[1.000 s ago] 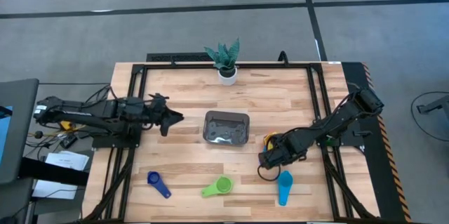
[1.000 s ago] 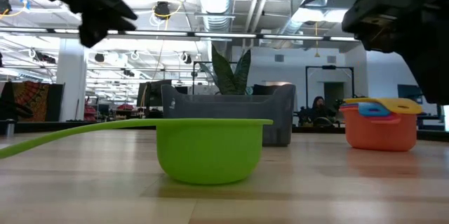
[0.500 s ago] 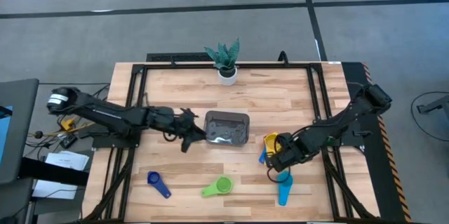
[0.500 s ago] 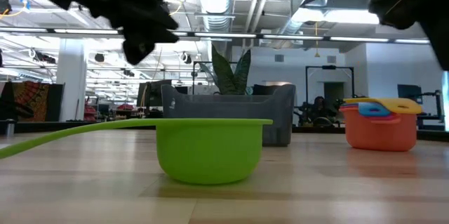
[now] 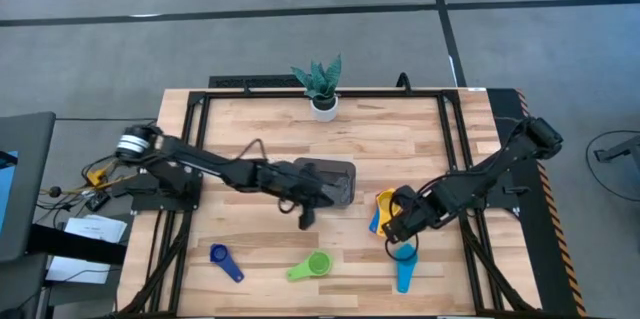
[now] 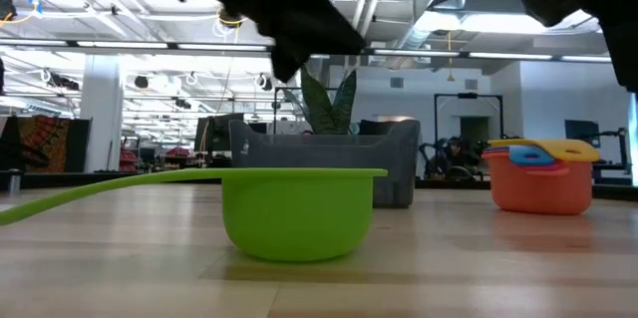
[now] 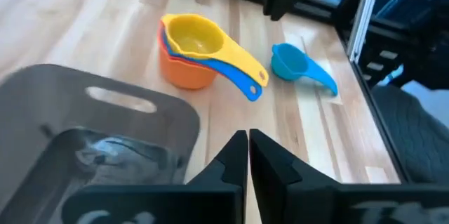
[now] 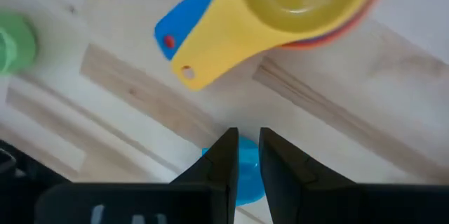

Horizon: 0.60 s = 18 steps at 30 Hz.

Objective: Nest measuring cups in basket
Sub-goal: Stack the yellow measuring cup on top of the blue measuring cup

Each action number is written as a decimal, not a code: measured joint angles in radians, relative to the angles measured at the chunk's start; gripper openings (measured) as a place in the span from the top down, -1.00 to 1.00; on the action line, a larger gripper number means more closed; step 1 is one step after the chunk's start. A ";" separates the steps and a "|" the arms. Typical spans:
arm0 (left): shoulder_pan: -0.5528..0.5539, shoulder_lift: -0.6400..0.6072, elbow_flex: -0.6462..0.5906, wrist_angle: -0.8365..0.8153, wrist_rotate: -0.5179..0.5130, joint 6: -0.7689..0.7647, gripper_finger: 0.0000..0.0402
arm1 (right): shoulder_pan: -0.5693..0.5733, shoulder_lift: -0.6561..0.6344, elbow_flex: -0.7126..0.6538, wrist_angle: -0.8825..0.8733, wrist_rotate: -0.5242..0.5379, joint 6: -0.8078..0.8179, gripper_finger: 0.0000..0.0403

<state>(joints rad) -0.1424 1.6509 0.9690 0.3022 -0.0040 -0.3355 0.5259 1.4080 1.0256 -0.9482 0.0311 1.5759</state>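
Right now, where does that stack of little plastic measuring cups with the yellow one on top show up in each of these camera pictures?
High view: the stack of measuring cups lies right of the grey basket, beside the right gripper.
Low view: the stack stands at the right, on the table.
Left wrist view: upper middle, beyond the basket.
Right wrist view: along the top edge.
Shared landmark: the light blue cup.

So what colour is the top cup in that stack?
Yellow; the top cup shows best in the left wrist view.
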 joint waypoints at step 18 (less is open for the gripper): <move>-0.069 0.399 0.395 -0.085 -0.058 0.102 1.00 | 0.037 0.003 -0.155 0.255 0.022 -0.241 0.70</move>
<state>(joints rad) -0.2112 2.0497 1.3636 0.2175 -0.0621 -0.2339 0.5626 1.4109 0.8705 -0.6929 0.0530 1.3347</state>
